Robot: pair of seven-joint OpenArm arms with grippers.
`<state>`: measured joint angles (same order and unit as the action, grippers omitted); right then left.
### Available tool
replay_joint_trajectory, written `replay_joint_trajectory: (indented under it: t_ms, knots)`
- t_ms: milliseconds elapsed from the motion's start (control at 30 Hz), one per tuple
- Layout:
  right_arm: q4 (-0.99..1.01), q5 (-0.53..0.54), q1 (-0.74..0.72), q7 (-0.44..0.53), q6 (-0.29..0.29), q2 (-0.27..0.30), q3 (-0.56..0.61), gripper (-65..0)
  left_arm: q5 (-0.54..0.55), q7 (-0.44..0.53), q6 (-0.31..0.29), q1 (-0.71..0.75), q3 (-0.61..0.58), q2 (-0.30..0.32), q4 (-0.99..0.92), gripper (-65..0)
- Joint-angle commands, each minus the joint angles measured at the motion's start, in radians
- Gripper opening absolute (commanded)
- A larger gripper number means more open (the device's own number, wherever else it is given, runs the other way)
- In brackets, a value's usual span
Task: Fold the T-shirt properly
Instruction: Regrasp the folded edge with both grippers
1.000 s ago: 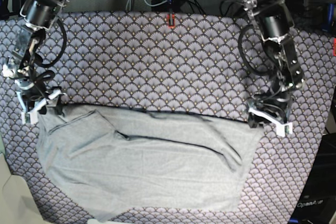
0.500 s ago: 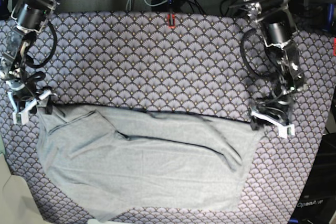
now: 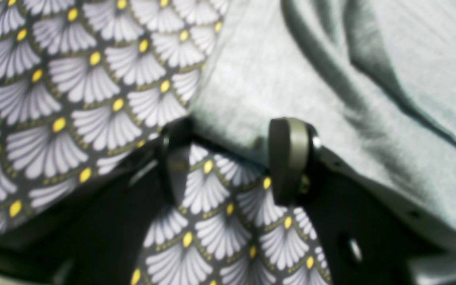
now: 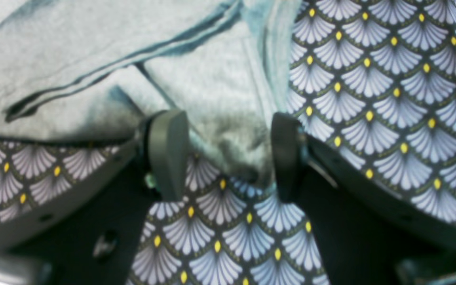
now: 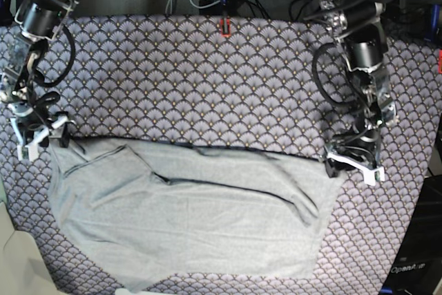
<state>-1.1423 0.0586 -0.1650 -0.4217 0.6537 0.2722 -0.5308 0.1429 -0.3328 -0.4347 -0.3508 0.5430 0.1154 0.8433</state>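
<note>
Currently the plain light heather-grey short-sleeved T-shirt (image 5: 190, 215) lies spread across the near half of the tabletop, on the purple-grey fan-scale patterned cloth (image 5: 207, 81) that covers it. Its far edge runs fairly straight from side to side; the near edge curves.

Progress, as I judge it: one fold looks made. The far edge reads as a doubled fold line, and a diagonal crease crosses the upper layer. Loose ridges remain near both far corners. The shape is still wide and uneven, so the side folds and a final halving seem left to do. I put it at early to middle.

Left hand (image 5: 353, 164), on the right of the base view: sits at the far corner of the shirt. In its wrist view the hand (image 3: 232, 162) is spread, with the shirt edge lying between the fingertips (image 3: 289, 158) and patterned cloth below it. Nothing pinched.

Right hand (image 5: 38, 136), on the left of the base view: at the other far corner. Its wrist view shows the hand (image 4: 224, 152) spread too, a bunched corner of grey fabric lying between the fingers, not clamped.
</note>
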Motion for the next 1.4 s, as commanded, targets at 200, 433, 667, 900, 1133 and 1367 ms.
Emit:
replay_joint_trajectory:
  t_ms: [200,433,667,900,1133,1367]
  knots:
    - [-0.015,0.013,-0.006,0.019,0.002,0.022,-0.002,-30.5,0.014,0.033,-0.006,-0.077,0.004,0.010,-0.108,-34.1]
    - [-0.015,0.011,0.012,0.019,0.002,0.039,-0.002,-30.5,0.021,0.034,-0.006,-0.089,0.006,0.007,-0.126,-34.5]
    - [-0.015,0.013,0.020,0.019,0.002,0.043,-0.002,-30.6,0.021,0.031,-0.008,-0.100,0.004,-0.004,-0.126,-62.4]
    - [-0.017,0.013,0.022,0.033,0.002,0.043,-0.002,-30.7,0.021,0.021,-0.006,-0.098,0.009,-0.004,-0.115,-65.0]
    - [-0.017,0.013,0.040,0.070,0.002,0.039,-0.004,-30.3,0.021,-0.022,-0.006,-0.093,0.009,0.002,-0.114,-65.0]
    - [-0.015,0.013,0.043,0.073,0.002,0.039,-0.004,-30.2,0.021,-0.027,-0.006,-0.093,0.009,0.019,-0.114,-65.0]
